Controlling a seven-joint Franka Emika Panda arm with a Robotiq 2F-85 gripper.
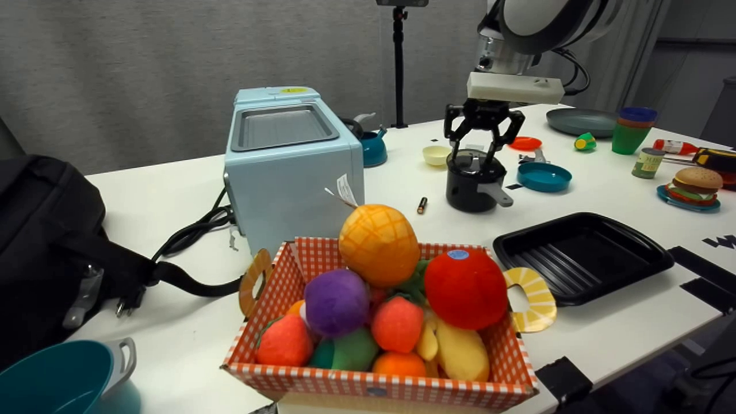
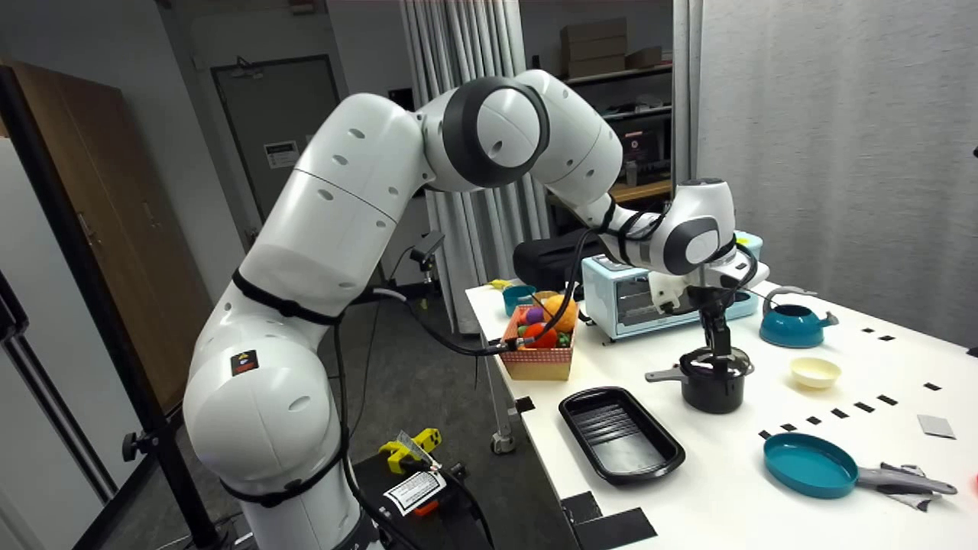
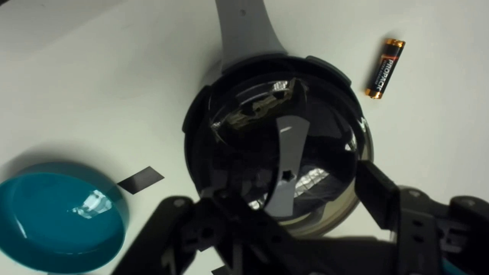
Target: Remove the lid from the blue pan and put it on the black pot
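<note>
Transparent lid (image 3: pixel 292 152) is set on the black pot (image 1: pixel 467 192), presumably as cover. Gripper (image 1: pixel 472 159) is parted wide, likely for release.

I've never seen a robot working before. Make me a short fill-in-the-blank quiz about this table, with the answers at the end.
1. The lid rests on the pot, whose colour is ____.
2. The jaws are not shut on the lid; they are ____.
3. The blue pan has a long handle coloured ____.
4. In its largest letters, the battery reads ____.

Missing words: black; open; grey; PROPACK.
</note>
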